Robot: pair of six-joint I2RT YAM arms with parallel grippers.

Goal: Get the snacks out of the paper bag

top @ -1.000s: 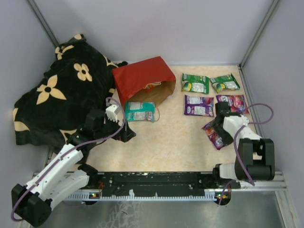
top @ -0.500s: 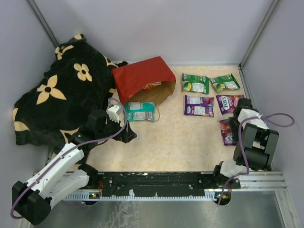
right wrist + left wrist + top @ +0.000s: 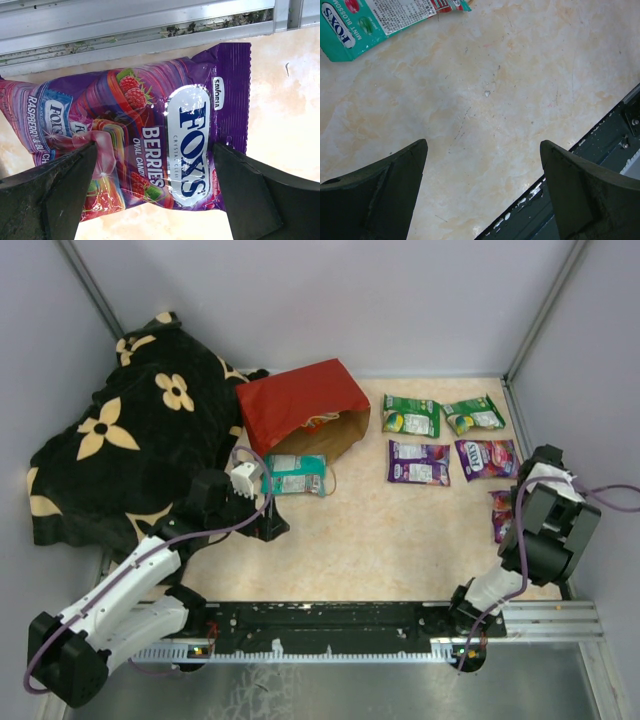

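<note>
The red paper bag [image 3: 300,405] lies on its side, its brown mouth facing the front, with an orange packet [image 3: 320,423] showing inside. Outside it lie a teal packet [image 3: 295,475] [image 3: 380,17], two green packets [image 3: 411,416] [image 3: 474,416], a purple one [image 3: 418,462] and a pink-red one [image 3: 487,457]. A purple berries packet [image 3: 499,516] [image 3: 150,125] lies flat by the right rail. My right gripper [image 3: 520,502] [image 3: 155,145] is open over it, one fingertip above each end. My left gripper [image 3: 265,523] [image 3: 482,145] is open over bare table, just in front of the teal packet.
A black flower-patterned blanket [image 3: 130,440] is heaped at the back left, beside the bag. A metal rail [image 3: 150,30] runs along the right edge, close to the berries packet. The dark base rail [image 3: 600,145] borders the near edge by my left fingers.
My right gripper has swung right toward the right edge, and the berries packet has slid along with it and turned. The left arm has barely shifted.
</note>
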